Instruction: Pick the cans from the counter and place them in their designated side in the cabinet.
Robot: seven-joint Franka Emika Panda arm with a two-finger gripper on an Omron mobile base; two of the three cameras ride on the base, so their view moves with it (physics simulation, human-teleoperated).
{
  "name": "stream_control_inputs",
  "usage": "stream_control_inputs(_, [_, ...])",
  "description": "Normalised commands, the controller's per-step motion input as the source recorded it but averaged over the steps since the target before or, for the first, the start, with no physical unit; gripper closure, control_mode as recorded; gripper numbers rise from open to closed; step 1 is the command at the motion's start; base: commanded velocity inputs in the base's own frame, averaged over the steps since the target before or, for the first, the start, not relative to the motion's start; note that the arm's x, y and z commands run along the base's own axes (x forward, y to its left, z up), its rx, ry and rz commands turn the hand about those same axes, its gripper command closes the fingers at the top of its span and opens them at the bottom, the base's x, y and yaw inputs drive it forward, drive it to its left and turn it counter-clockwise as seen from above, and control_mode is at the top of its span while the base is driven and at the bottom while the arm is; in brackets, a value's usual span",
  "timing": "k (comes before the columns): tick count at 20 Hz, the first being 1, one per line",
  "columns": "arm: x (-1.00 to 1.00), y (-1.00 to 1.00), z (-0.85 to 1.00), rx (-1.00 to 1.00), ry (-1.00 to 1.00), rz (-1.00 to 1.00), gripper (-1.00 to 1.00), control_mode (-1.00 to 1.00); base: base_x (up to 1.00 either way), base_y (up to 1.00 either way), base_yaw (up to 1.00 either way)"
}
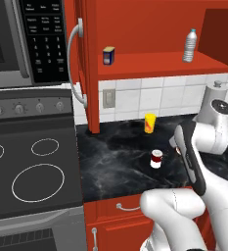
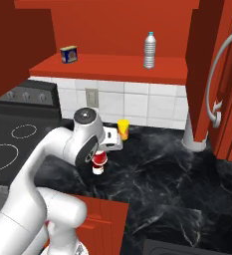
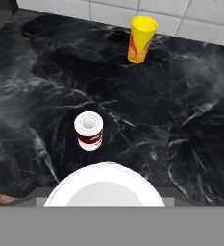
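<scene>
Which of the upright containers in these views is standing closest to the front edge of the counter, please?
The maroon can with the white lower band; the yellow cup stands back by the tiled wall, and the bottle is up on the shelf.

We see one can (image 1: pixel 156 158) upright on the black marbled counter (image 1: pixel 115 166), dark maroon body, white lower band, pale top. It stands near the counter's front edge, well apart from the tiled wall. In the hand view the can (image 3: pixel 89 130) sits below centre on the counter (image 3: pixel 36 96). The red wall cabinet (image 1: pixel 135 29) hangs above, door open, curved silver handle, red shelf.
</scene>
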Motion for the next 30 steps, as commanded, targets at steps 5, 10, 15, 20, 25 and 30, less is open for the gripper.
stream_control_inputs(5, [-0.30, 0.05, 0.33, 0.05, -0.07, -0.07, 1.00, -1.00, 0.00, 0.00, 0.00])
stream_control_inputs(10, [-0.36, 0.04, 0.34, 0.05, -0.09, -0.02, 1.00, -1.00, 0.00, 0.00, 0.00])
stream_control_inputs(15, [-0.31, 0.12, 0.35, 0.01, -0.12, 0.00, 1.00, -1.00, 0.00, 0.00, 0.00])
stream_control_inputs(20, [-0.29, 0.15, 0.35, 0.00, -0.12, 0.00, 1.00, -1.00, 0.00, 0.00, 0.00])
stream_control_inputs(25, [-0.28, 0.14, 0.37, 0.00, -0.10, 0.00, 1.00, -1.00, 0.00, 0.00, 0.00])
stream_control_inputs(30, [-0.30, 0.04, 0.36, 0.00, -0.02, 0.00, 1.00, -1.00, 0.00, 0.00, 0.00])
